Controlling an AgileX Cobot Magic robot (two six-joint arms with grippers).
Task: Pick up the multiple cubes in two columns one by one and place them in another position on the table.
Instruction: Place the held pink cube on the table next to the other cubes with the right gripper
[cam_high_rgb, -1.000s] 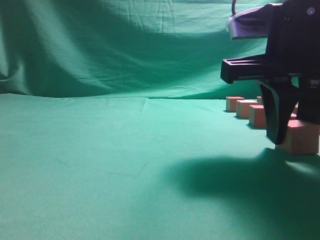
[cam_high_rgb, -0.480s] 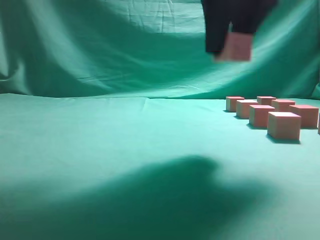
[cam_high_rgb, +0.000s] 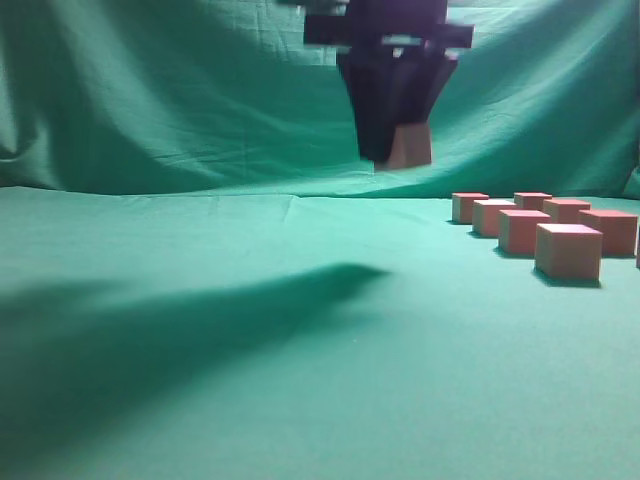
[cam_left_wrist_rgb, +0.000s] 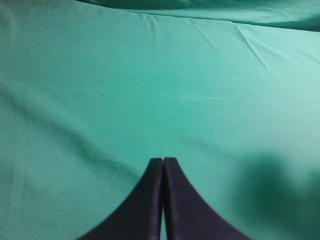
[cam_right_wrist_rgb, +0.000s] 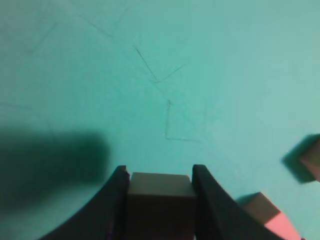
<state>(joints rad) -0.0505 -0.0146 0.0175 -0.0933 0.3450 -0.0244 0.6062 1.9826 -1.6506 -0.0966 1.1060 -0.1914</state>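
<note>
a green cloth (cam_high_rgb: 200, 330) covered the table and rose behind it as a wrinkled backdrop, with a long shadow lying across it toward eight o'clock in the exterior view. high at twelve o'clock in that view hung the right gripper (cam_high_rgb: 395, 160), its dark fingers clamped on a single cube (cam_high_rgb: 410, 147) held well above the cloth. the right wrist view confirmed which arm it was: the cube (cam_right_wrist_rgb: 160, 200) sat squarely between the two fingers, touching both, with bare cloth beneath. the height looked deliberate, a carry clear of the other blocks, and the open cloth below seemed the likely place to set it down.

the held cube was a plain pinkish-tan block with flat faces and crisp edges, probably light and rigid, so an easy thing to pinch by its sides.

the remaining cubes (cam_high_rgb: 545, 230) stood at three o'clock in the exterior view, in two columns running away from the camera, each near its neighbour; two of them showed at the right wrist view's four o'clock edge.

the left gripper (cam_left_wrist_rgb: 163, 170) hovered over bare cloth with its fingertips pressed together, holding nothing.
</note>
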